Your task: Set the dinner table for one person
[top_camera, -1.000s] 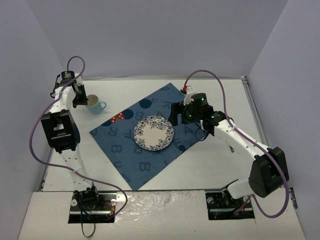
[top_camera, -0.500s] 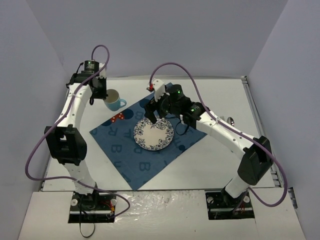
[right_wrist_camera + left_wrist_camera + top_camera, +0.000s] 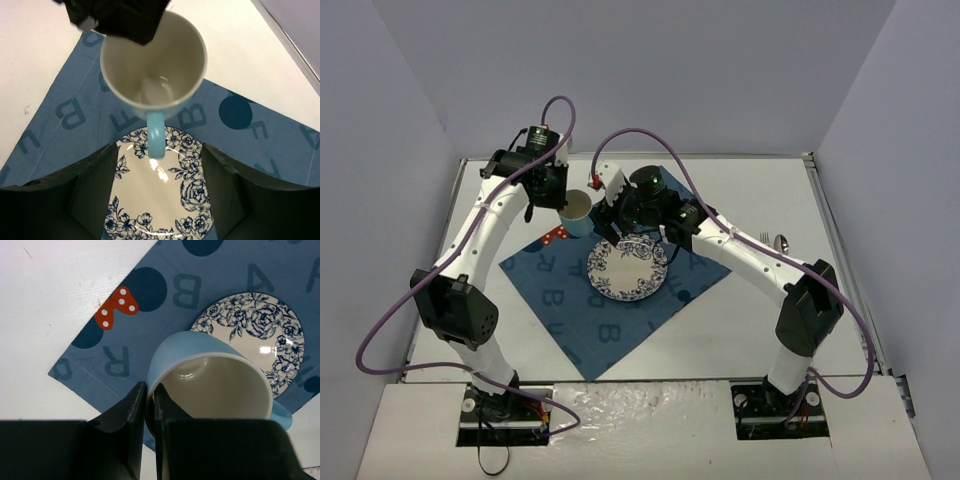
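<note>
My left gripper (image 3: 563, 200) is shut on the rim of a light blue mug (image 3: 578, 211) with a cream inside and holds it in the air over the far left edge of the blue letter placemat (image 3: 560, 300). One finger is inside the rim and one outside (image 3: 150, 405). The mug also shows in the right wrist view (image 3: 152, 62), its handle (image 3: 156, 134) pointing at my right gripper. My right gripper (image 3: 159, 190) is open and empty, close to the handle and above the blue-and-white floral plate (image 3: 627, 267) on the placemat. The white dinner table (image 3: 750, 320) lies under everything.
Cutlery (image 3: 772, 240) lies on the table to the right, beside the right arm. Grey walls close in the table on three sides. A red dotted patch (image 3: 552, 237) is printed on the placemat below the mug.
My left arm has carried the mug from the far left of the table rightward to over the placemat's far left edge. My right gripper has swung left over the plate toward the mug.
</note>
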`<control>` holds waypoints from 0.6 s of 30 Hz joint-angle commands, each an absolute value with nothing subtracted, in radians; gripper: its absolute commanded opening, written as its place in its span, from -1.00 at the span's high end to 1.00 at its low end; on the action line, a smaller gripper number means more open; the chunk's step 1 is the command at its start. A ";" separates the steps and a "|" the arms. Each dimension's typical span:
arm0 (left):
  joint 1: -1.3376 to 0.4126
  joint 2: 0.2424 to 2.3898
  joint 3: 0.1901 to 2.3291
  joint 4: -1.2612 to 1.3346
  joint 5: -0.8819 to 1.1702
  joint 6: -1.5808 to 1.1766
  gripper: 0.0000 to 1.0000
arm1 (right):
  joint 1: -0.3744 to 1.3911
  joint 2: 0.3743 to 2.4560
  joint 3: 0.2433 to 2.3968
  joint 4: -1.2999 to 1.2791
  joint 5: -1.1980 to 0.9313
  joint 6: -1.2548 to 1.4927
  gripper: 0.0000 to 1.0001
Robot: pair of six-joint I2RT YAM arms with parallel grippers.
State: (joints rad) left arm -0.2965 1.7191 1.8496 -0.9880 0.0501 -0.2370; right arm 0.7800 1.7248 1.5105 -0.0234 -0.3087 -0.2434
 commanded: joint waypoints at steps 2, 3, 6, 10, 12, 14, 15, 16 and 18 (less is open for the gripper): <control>-0.346 1.623 1.899 -0.954 0.031 -0.287 1.00 | 0.792 1.735 1.583 0.029 -0.344 -0.276 -0.22; -0.352 1.622 1.896 -0.951 0.031 -0.292 1.00 | 0.792 1.742 1.587 0.028 -0.345 -0.276 -0.15; -0.360 1.614 1.893 -0.948 0.028 -0.299 1.00 | 0.792 1.751 1.595 0.026 -0.351 -0.273 -0.06; -0.371 1.608 1.899 -0.948 0.025 -0.302 1.00 | 0.792 1.758 1.597 0.019 -0.350 -0.273 0.08; -0.376 1.606 1.899 -0.947 0.023 -0.300 1.00 | 0.792 1.759 1.596 0.016 -0.350 -0.274 0.18; -0.379 1.606 1.899 -0.948 0.024 -0.298 1.00 | 0.792 1.758 1.595 0.013 -0.344 -0.275 0.30; -0.380 1.607 1.899 -0.950 0.025 -0.298 1.00 | 0.792 1.757 1.595 0.013 -0.343 -0.275 0.38; -0.382 1.609 1.899 -0.954 0.026 -0.297 1.00 | 0.792 1.755 1.596 0.014 -0.342 -0.276 0.50; -0.383 1.609 1.898 -0.958 0.025 -0.295 1.00 | 0.792 1.755 1.598 0.012 -0.338 -0.278 0.74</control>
State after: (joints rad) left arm -0.3686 1.6909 1.8496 -0.9954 0.0254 -0.2741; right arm 0.7864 1.7721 1.5463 -0.0320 -0.3306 -0.2656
